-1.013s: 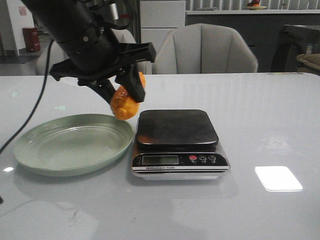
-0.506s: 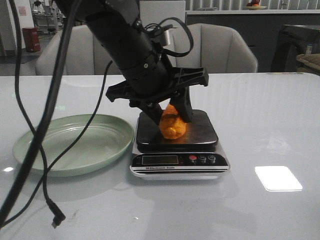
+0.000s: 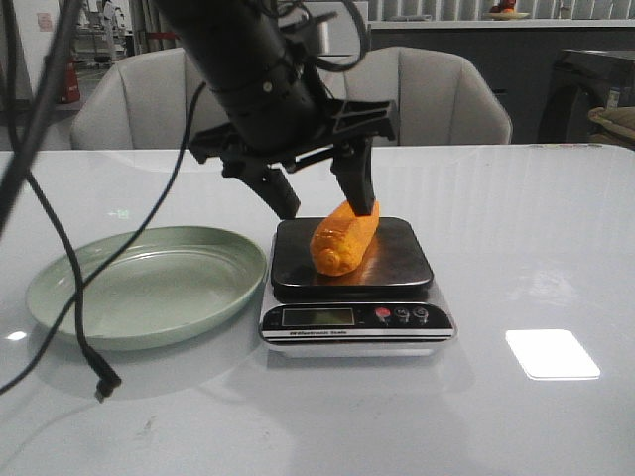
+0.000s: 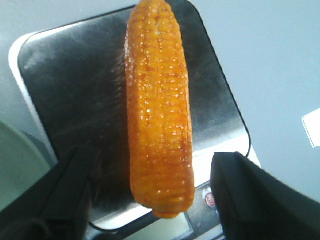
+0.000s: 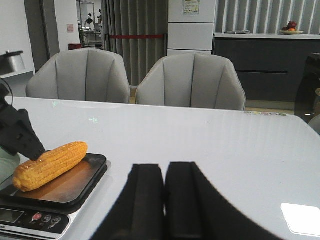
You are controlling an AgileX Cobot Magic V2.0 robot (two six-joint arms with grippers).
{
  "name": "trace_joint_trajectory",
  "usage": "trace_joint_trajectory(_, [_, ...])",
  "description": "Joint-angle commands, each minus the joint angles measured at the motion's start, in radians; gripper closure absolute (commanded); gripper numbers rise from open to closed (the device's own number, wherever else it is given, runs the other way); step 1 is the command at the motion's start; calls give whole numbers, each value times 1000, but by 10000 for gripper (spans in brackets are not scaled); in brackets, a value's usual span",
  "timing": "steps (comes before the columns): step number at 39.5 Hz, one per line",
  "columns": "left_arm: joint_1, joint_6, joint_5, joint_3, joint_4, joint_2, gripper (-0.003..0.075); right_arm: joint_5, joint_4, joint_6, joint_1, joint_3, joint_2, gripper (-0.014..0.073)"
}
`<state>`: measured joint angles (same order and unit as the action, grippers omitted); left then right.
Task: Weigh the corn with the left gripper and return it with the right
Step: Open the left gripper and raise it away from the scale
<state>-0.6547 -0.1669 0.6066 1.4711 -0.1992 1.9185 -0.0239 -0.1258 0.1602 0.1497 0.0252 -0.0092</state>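
Observation:
The orange-yellow corn (image 3: 343, 240) lies on the dark pan of the kitchen scale (image 3: 397, 260), one end toward the display. It also shows in the left wrist view (image 4: 159, 110) and the right wrist view (image 5: 49, 165). My left gripper (image 3: 322, 203) hangs open just above the cob, one finger on each side, not gripping it; its fingers (image 4: 250, 200) stand wide apart. My right gripper (image 5: 165, 190) is shut and empty, high over the table to the right of the scale, out of the front view.
A green plate (image 3: 69, 288) sits left of the scale, empty. The scale's display and buttons (image 3: 402, 315) face the front. A black cable (image 3: 69, 327) trails over the plate's left side. Grey chairs stand behind the table.
The left gripper carried the corn from above the plate's edge to the scale, set it down on the pan, opened and rose slightly.

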Motion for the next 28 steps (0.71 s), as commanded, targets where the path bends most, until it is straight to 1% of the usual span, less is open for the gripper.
trace_joint_trajectory(1, [2,-2,-45,-21,23,-138,222,-74,-1,-4,-1,11,-19,435])
trace_joint_trajectory(8, [2,-2,-114,-172,43,-304,222,-74,-1,-4,-1,11,-19,435])
trace_joint_trajectory(16, [2,-2,-116,-347,76,-510,225,-74,-1,-4,-1,11,-19,435])
trace_joint_trajectory(28, [2,-2,-136,-625,76,-833,312,-74,-1,-4,-1,11,-19,435])
